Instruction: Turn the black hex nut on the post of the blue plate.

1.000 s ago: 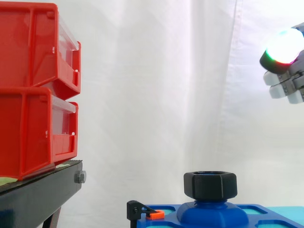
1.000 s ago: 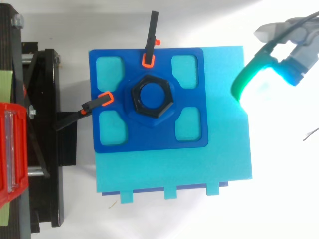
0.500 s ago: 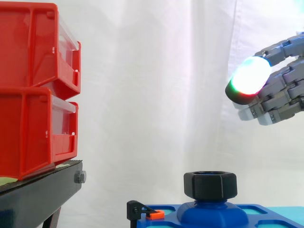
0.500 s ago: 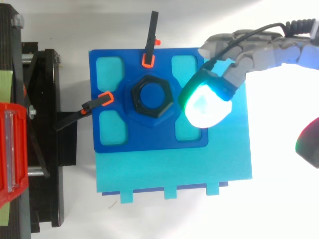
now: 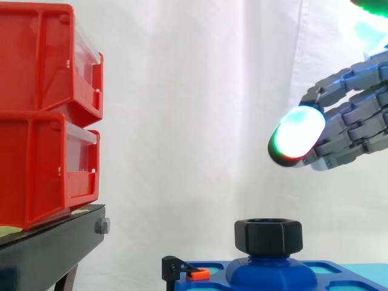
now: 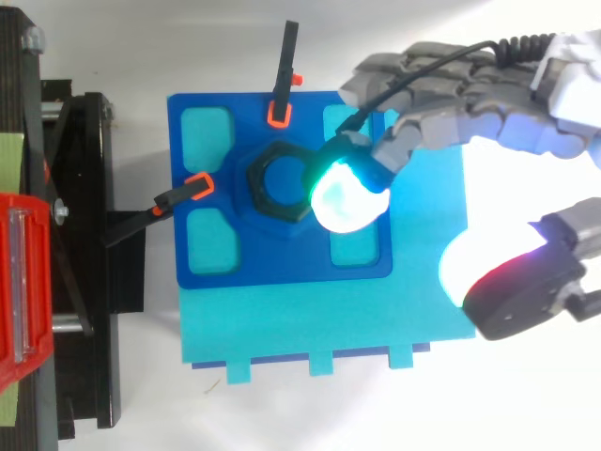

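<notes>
Seen from beside the work, a black hex nut (image 5: pixel 268 236) sits low in the foreground on the rounded post (image 5: pixel 271 274) of a blue plate (image 5: pixel 330 268). The nut lies flat with its hole facing straight up, so its turning axis is upright.

Above it and towards the view's right, the robot hand (image 5: pixel 354 127) hangs in the air, clear of the nut, with open space between them. Its fingers reach out leftward and slope slightly down, and one fingertip (image 5: pixel 297 136) glows white and green. From above, that glowing pad (image 6: pixel 346 193) overlaps the nut's (image 6: pixel 275 179) right edge. The thumb (image 6: pixel 516 287) is held well apart, off the plate on the far right. The robot hand is spread and holds nothing. The nut therefore lies below and just left of the leading fingertip, and I judge the hand would need to come down and a little further left to bracket it.

The plate rests on a turquoise block (image 6: pixel 329 329), pinned by two black clamps with orange tips (image 6: pixel 282 89).

Further left, red bins (image 5: pixel 42 109) are stacked on a black stand (image 5: pixel 48 251). A white curtain (image 5: pixel 194 121) hangs behind everything.
</notes>
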{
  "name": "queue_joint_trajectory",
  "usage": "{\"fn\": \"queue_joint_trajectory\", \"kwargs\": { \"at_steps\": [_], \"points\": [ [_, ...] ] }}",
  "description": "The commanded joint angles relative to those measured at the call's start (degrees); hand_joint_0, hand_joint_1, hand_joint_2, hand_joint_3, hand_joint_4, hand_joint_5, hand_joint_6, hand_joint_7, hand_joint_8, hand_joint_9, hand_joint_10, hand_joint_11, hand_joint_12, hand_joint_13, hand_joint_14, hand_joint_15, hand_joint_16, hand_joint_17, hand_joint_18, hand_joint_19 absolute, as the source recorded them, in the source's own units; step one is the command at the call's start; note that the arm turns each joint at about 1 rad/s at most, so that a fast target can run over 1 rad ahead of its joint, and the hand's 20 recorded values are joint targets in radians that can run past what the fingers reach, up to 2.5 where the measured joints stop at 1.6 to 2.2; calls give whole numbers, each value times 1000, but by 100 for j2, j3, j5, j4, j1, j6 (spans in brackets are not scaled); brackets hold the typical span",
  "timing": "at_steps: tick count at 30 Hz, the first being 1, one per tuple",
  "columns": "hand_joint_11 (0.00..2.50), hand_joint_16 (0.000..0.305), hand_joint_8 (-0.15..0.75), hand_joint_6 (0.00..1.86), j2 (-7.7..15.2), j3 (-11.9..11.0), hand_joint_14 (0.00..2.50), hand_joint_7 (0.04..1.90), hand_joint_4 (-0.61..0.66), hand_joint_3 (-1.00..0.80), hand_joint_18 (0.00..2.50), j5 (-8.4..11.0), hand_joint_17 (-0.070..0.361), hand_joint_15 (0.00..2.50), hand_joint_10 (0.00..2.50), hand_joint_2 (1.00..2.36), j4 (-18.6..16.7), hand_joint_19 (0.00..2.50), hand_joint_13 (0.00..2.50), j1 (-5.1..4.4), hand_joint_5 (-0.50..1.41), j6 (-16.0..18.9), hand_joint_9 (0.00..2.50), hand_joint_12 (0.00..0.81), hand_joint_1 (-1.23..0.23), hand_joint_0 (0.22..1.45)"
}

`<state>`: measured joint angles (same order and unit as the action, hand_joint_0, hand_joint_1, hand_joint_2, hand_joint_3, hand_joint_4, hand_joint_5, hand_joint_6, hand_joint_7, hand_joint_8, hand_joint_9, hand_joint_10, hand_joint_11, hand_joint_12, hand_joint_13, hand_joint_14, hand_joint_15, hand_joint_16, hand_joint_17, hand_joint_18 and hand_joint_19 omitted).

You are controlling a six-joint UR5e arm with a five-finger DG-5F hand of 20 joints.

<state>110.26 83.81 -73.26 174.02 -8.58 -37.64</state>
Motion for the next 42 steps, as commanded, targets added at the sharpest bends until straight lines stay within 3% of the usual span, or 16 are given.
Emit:
{"fn": "queue_joint_trajectory", "kwargs": {
  "at_steps": [1,5,12,16,25,42],
  "points": [
    [0,61,200,501,206,-224,0,668,112,-500,0,22,138,0,0,1000,141,60,0,5,-244,-349,43,366,-220,465],
    [0,61,201,501,355,-470,0,679,117,-500,0,-13,137,0,0,1000,264,57,0,23,-243,-534,45,366,-221,465],
    [0,61,205,502,347,-470,0,686,121,-500,0,84,137,0,0,1000,115,60,0,5,-241,-1035,51,366,-219,467],
    [0,61,205,502,496,-567,0,687,124,-500,0,180,137,0,0,1000,9,60,0,5,-240,-1228,52,367,-218,467],
    [0,60,206,502,988,-1279,0,700,127,-500,0,66,136,0,0,1000,440,68,0,58,-238,-1325,55,368,-216,469],
    [0,59,212,502,1041,-1288,1,715,129,-500,0,101,134,0,0,1000,202,67,0,14,-236,-1738,64,365,-210,476]
  ]
}}
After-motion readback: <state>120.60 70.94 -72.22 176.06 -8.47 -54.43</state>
